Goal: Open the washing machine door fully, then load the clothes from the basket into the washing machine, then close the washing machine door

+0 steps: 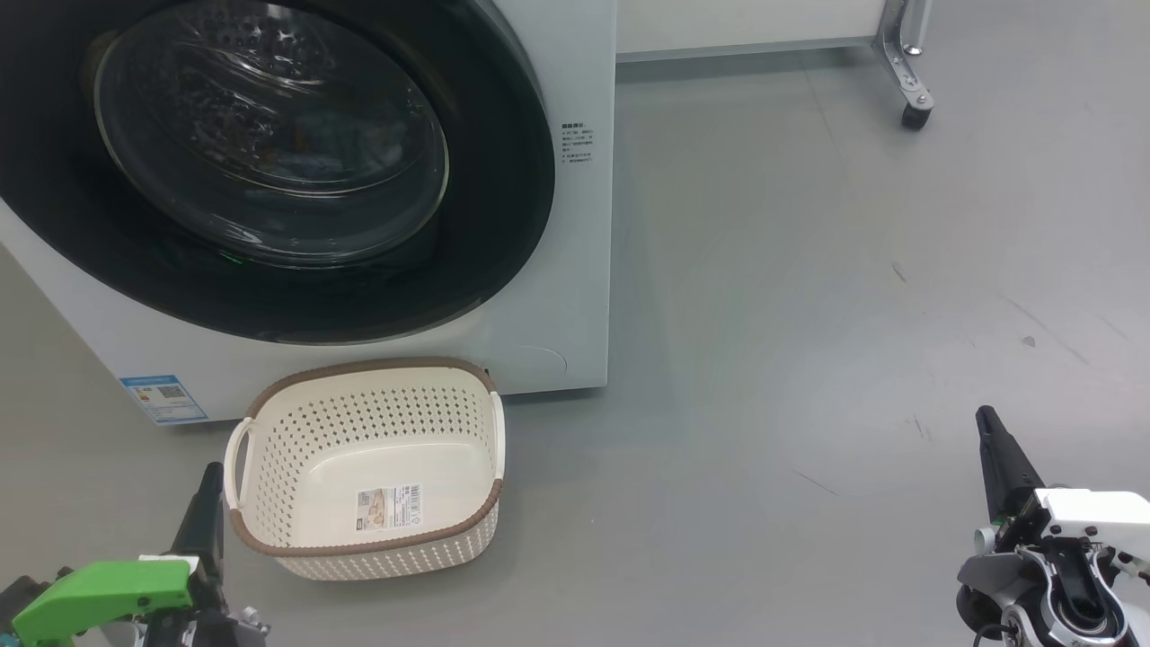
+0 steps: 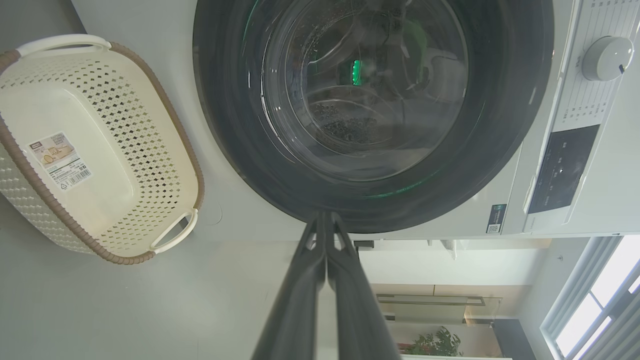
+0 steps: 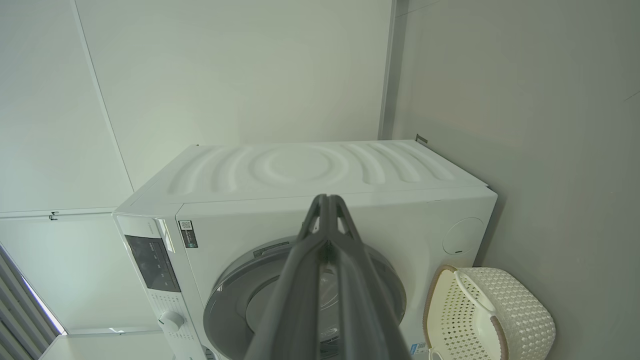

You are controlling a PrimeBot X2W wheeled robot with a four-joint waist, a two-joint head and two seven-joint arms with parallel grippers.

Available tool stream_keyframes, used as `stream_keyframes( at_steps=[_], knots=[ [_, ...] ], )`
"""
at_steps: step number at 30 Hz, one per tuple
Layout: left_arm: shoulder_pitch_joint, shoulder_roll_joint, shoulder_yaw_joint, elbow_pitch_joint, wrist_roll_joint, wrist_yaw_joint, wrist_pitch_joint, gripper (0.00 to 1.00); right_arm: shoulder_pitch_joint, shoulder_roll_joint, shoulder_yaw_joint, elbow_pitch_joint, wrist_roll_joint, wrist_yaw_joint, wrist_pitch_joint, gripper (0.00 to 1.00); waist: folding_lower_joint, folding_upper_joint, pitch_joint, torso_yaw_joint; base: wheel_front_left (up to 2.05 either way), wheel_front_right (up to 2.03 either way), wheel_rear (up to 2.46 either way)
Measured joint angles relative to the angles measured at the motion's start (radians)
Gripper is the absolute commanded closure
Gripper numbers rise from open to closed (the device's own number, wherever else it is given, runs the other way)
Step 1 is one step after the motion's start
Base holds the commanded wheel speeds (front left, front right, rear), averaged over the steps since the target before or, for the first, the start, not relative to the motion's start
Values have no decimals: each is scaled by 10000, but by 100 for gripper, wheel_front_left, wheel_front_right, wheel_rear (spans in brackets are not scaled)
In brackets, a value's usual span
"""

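The big white washing machine (image 1: pixel 579 270) stands on the grey floor (image 1: pixel 809 359). Its round washing machine door (image 1: pixel 503 225) is shut flat against the front, and its black rim goes all around the clear glass bowl (image 1: pixel 269 135). Something green shows dimly behind the glass, but it is too blurry to tell what it is. The basket (image 1: pixel 368 367) sits on the floor just in front of the machine, below the door and near the small blue sticker (image 1: pixel 163 398). You can see the basket's bare bottom with a label sticker (image 1: pixel 388 508) on it. The left gripper (image 1: pixel 212 476) is up in the air at about door height, well above the basket. Its jaws are pressed together with nothing in them. The right gripper (image 1: pixel 988 422) is over bare floor, well apart from the basket. Its jaws are closed together too, holding nothing.
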Motion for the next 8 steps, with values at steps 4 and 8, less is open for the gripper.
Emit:
stream_keyframes(
  at_steps=[4, 8],
  knots=[
    [0, 0, 2, -2, 0, 0, 0, 100, 0, 4, -6, 0, -2, 0, 0, 100, 0, 0, 0, 0, 0, 0, 0],
    [0, -2, 4, -4, 0, 0, 0, 100, 0, 13, -12, -2, -17, 0, 0, 100, 0, 0, 0, 0, 0, 0, 0]
  ],
)
